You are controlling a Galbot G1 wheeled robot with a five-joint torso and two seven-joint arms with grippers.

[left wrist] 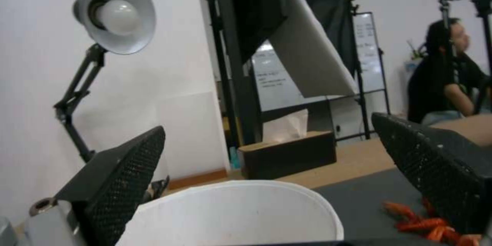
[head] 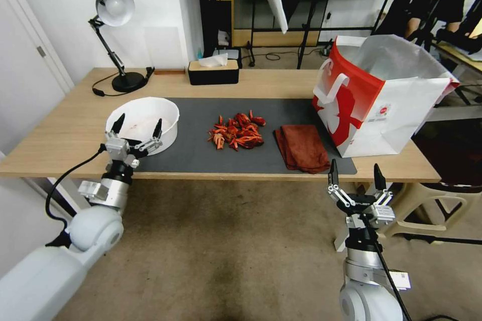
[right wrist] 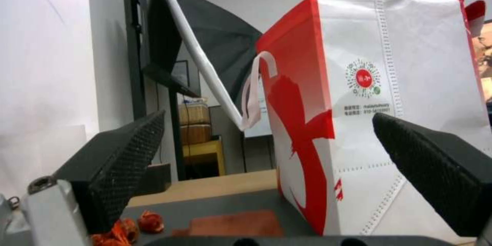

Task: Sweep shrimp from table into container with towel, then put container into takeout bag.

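Note:
A heap of red-orange shrimp (head: 237,132) lies mid-mat on the light wooden table (head: 60,130). The white round container (head: 144,119) sits at the mat's left end, and the rust-red towel (head: 301,147) lies folded right of the shrimp. At the right end stands the red-and-white takeout bag (head: 381,95). My left gripper (head: 138,128) is open at the container's near rim; the left wrist view shows the container (left wrist: 230,215) between its fingers (left wrist: 123,177). My right gripper (head: 357,174) hangs open just off the table's front edge, near the towel (right wrist: 236,223) and the takeout bag (right wrist: 379,123).
A black desk lamp (head: 113,35) and a black tissue box (head: 213,71) stand along the table's far side. A dark grey mat (head: 201,155) covers the table's middle. Carpeted floor lies in front of the table, and a stool stands at the right.

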